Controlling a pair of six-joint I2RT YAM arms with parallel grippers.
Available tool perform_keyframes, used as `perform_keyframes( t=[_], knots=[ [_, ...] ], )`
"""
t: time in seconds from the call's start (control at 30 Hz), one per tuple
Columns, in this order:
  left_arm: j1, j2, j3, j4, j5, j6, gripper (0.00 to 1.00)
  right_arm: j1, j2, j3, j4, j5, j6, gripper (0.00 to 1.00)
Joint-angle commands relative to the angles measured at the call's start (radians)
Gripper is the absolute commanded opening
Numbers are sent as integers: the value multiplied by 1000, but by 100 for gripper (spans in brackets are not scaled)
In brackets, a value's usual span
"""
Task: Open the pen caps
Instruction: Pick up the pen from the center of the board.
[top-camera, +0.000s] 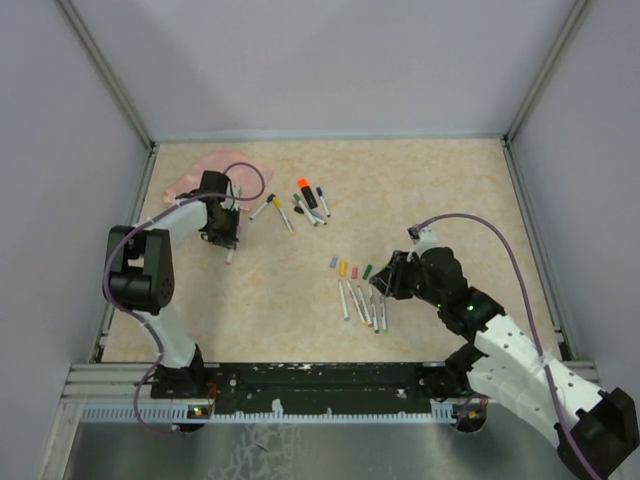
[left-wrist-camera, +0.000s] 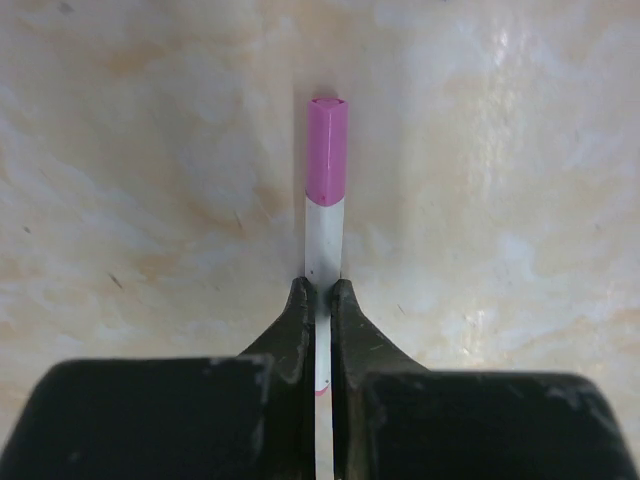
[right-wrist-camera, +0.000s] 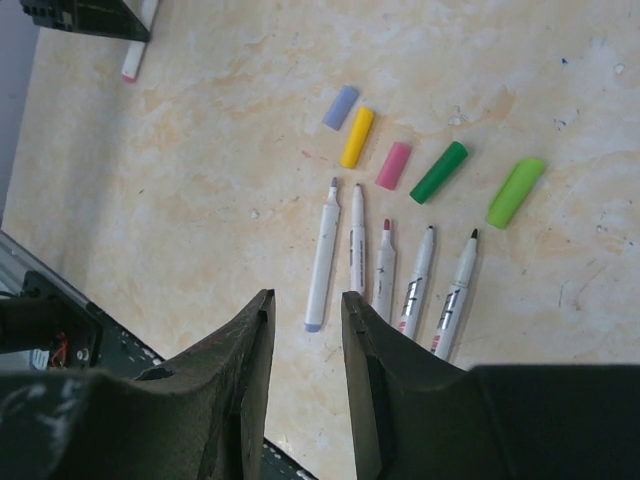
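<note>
Pen cap (left-wrist-camera: 327, 150) (pink) on barrel (left-wrist-camera: 323, 240) pinched in left pincer (left-wrist-camera: 320, 290); right pincer (right-wrist-camera: 305, 297) part-open, empty

Five caps (right-wrist-camera: 394, 165) lie in a row just behind five pens (right-wrist-camera: 384, 275)

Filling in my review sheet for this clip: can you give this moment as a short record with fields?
left end effector: shut on a pen, by its barrel
pink cap: on that pen
right end effector: open, empty, over the open pens
loose caps: five, in a row
open pens: five, side by side next to the loose caps
capped pens: several, clustered farther back
pouch: pink, far left
</note>
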Motion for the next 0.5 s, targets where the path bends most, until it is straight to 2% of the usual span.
perform_keyframes(
  t=[0.0,0.17,0.27,0.4,0.47],
  knots=[
    [4,-118,-62,-6,137,-35,0,-8,-39,66,126,-55,-26,34],
    [4,-277,-163,74,365,-96,0,-8,-55,46,231,-131,-26,38],
    [4,-362,-229,173,522,-171,0,-8,-62,37,264,-134,-11,53],
    [0,-439,-330,398,745,-351,0,-8,-61,23,324,-154,-1,55],
    [-6,-477,-387,534,803,-458,0,-8,-49,19,351,-177,13,56]
  ],
)
